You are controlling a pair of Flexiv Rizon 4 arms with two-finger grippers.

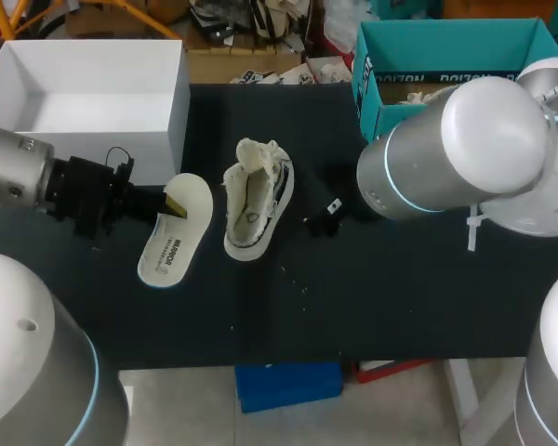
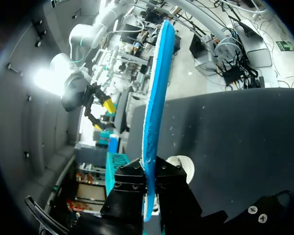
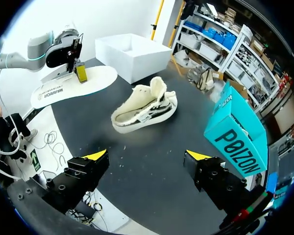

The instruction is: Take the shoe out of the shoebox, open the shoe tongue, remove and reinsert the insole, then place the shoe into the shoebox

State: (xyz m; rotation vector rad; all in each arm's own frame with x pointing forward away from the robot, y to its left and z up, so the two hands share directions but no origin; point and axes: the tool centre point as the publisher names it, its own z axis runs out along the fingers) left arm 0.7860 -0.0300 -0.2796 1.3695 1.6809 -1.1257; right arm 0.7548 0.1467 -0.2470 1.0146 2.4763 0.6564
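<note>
A cream low-top shoe (image 1: 258, 200) lies in the middle of the black table (image 1: 400, 279), its tongue pulled open and its fleecy lining showing; it also shows in the right wrist view (image 3: 144, 106). Left of it is the insole (image 1: 175, 232), white on top and blue underneath (image 2: 154, 98). My left gripper (image 1: 174, 206) is shut on the insole's edge, which runs edge-on between its fingers (image 2: 149, 183). My right gripper (image 3: 147, 155) stands open with nothing in it, well back from the shoe; in the head view its own arm (image 1: 446, 158) mostly hides it.
An open white box (image 1: 93, 88) stands at the back left, close behind my left arm. A teal shoebox (image 1: 446, 56) with paper inside stands at the back right. Small crumbs (image 1: 302, 288) dot the table in front of the shoe.
</note>
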